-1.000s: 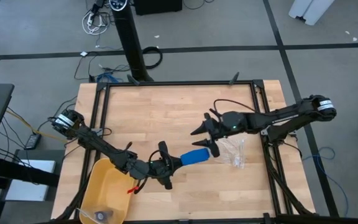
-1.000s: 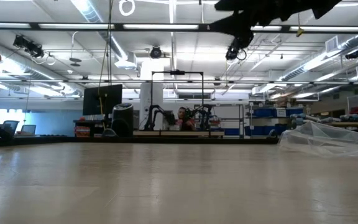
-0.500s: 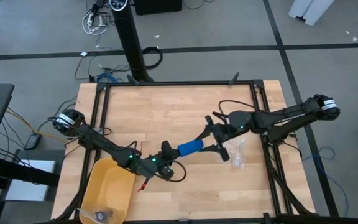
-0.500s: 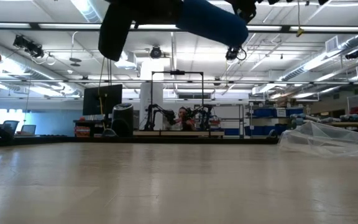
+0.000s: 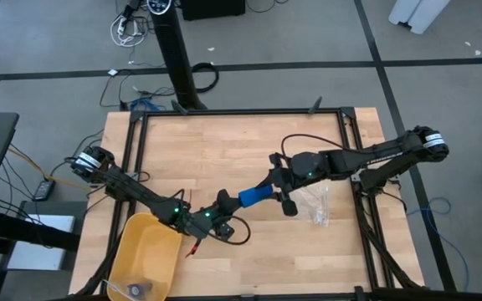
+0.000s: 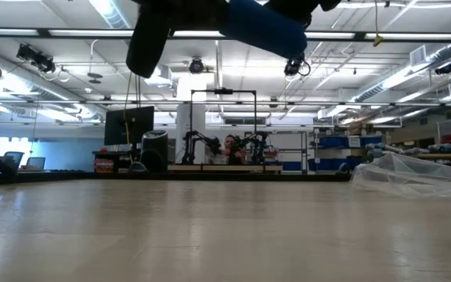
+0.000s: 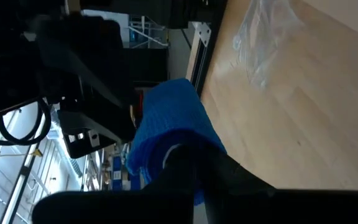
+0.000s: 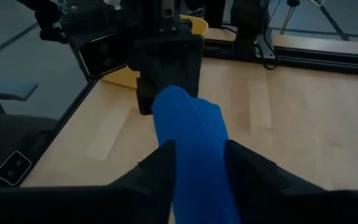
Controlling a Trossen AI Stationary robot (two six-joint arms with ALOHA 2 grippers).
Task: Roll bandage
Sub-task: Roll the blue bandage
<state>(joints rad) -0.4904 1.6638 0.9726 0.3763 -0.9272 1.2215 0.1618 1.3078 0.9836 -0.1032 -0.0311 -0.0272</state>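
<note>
The bandage (image 5: 254, 196) is a compact bright blue roll held in the air between my two grippers, over the table's middle. It also shows in the low view (image 6: 263, 25). My left gripper (image 5: 227, 206) is shut on its left end. My right gripper (image 5: 278, 189) is closing on its right end, one finger on either side of the roll in the right wrist view (image 8: 194, 146). The bandage is clear of the table. My left gripper holds the bandage's left end (image 7: 166, 134), coming roughly level from the table's left. Its own finger (image 7: 194, 171) hides the place of contact. The roll sticks out beyond the fingers toward the right gripper, clear of the table. My right gripper has the bandage's right end (image 8: 197, 165) between its two fingers (image 8: 157, 168), one on each long side. The fingers come roughly level from the table's right and lie along the roll. The roll is clear of the table.
A clear crinkled plastic bag (image 5: 316, 203) lies on the table just right of the grippers and shows in the low view (image 6: 413, 172). A yellow bin (image 5: 145, 255) stands at the near left corner. Black frame rails (image 5: 241, 113) border the table.
My left gripper has carried the bandage a little toward the far edge and the left, turning it toward the right gripper. My right gripper has partly closed around the roll, and its fingers now stand on both sides of it.
</note>
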